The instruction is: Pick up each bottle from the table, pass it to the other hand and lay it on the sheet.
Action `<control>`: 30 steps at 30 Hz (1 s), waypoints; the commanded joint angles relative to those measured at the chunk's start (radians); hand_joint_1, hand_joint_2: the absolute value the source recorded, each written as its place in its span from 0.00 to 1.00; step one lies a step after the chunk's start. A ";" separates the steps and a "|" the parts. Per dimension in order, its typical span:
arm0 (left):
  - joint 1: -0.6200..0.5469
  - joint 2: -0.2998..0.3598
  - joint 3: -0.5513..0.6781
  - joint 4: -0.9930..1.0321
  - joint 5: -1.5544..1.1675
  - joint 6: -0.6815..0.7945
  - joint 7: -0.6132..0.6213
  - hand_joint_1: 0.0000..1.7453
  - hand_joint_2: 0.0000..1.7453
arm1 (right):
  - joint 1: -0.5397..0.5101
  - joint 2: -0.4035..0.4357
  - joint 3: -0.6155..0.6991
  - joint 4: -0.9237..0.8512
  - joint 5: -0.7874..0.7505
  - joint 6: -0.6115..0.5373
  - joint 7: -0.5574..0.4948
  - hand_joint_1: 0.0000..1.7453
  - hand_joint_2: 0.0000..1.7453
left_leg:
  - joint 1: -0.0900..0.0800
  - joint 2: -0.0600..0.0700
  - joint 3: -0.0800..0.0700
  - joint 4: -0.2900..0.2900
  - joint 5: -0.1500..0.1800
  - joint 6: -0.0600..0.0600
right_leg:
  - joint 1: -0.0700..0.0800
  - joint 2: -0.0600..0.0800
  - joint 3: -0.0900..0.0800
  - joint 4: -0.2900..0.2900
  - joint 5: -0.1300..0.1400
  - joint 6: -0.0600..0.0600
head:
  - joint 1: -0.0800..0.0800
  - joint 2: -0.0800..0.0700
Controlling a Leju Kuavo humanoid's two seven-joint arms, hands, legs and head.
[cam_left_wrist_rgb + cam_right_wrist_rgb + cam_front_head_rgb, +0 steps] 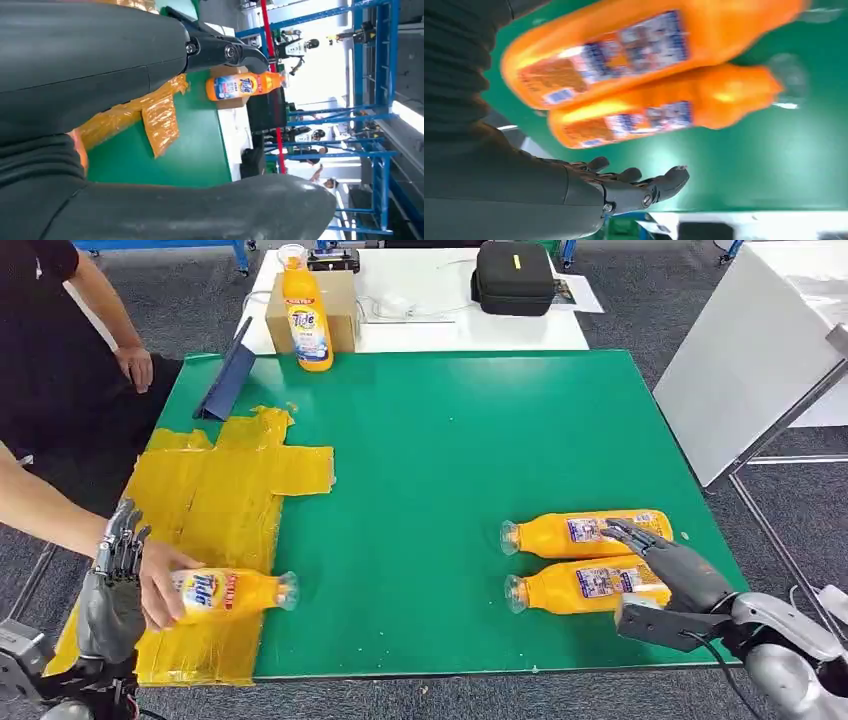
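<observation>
Two orange bottles lie side by side on the green table at the right, one farther (585,533) and one nearer (580,586). My right hand (668,568) hovers open over their base ends with its fingers spread and nothing in it. The right wrist view shows both bottles (649,50) (664,117) apart from the fingers (644,187). A third bottle (235,593) lies on the yellow sheet (225,500) at the left, with a person's hand (160,585) on it. My left hand (112,585) stands open beside it, fingers pointing up. A fourth bottle (310,315) stands upright at the table's back.
A cardboard box (335,305) sits behind the upright bottle (242,85). A blue folder (228,375) leans at the table's back left. A black case (512,275) rests on the white table beyond. A white board (750,360) stands at the right. The person sits at the left.
</observation>
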 commanded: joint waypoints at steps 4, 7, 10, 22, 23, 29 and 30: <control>-0.028 0.012 -0.004 0.041 0.005 -0.001 0.007 0.00 0.00 | -0.044 -0.013 -0.009 0.096 -0.007 0.010 0.003 0.00 1.00 | 0.001 0.003 0.005 -0.002 -0.001 0.000 | 0.002 0.001 0.005 -0.003 0.000 -0.003 | 0.000 0.000; -0.028 0.012 -0.004 0.041 0.005 -0.001 0.007 0.00 0.00 | -0.044 -0.013 -0.009 0.096 -0.007 0.010 0.003 0.00 1.00 | 0.001 0.003 0.004 -0.001 -0.001 0.000 | 0.002 0.001 0.004 -0.003 0.000 -0.002 | 0.000 0.000; -0.031 0.020 -0.008 0.042 0.010 -0.004 0.007 0.00 0.00 | -0.046 -0.032 -0.004 0.106 -0.001 0.015 0.015 0.00 1.00 | 0.001 0.003 0.004 -0.001 -0.001 0.000 | 0.002 0.001 0.004 -0.002 0.000 -0.002 | 0.000 0.000; -0.053 0.040 0.002 0.049 0.056 -0.025 0.015 0.00 0.00 | -0.021 -0.058 0.017 0.140 0.008 0.024 0.019 0.00 1.00 | 0.001 0.001 0.003 -0.001 0.000 0.000 | 0.002 0.000 0.003 -0.002 0.000 -0.002 | 0.000 0.000; -0.053 0.040 0.002 0.049 0.056 -0.025 0.015 0.00 0.00 | -0.021 -0.058 0.017 0.140 0.008 0.024 0.019 0.00 1.00 | 0.002 0.002 0.005 -0.002 -0.001 0.000 | 0.003 0.000 0.005 -0.004 0.000 -0.003 | 0.000 0.000; -0.067 0.044 -0.009 0.056 0.070 -0.024 0.020 0.00 0.00 | -0.016 -0.039 0.070 0.166 0.033 0.021 0.023 0.00 1.00 | 0.001 0.001 0.003 -0.002 0.000 0.000 | 0.002 0.000 0.003 -0.003 0.001 -0.002 | 0.000 0.000; -0.069 0.043 -0.010 0.055 0.070 -0.023 0.021 0.00 0.00 | -0.009 -0.038 0.076 0.165 0.037 0.019 0.022 0.00 1.00 | 0.002 0.002 0.003 -0.002 0.000 0.000 | 0.002 0.000 0.003 -0.003 0.001 -0.002 | 0.000 0.000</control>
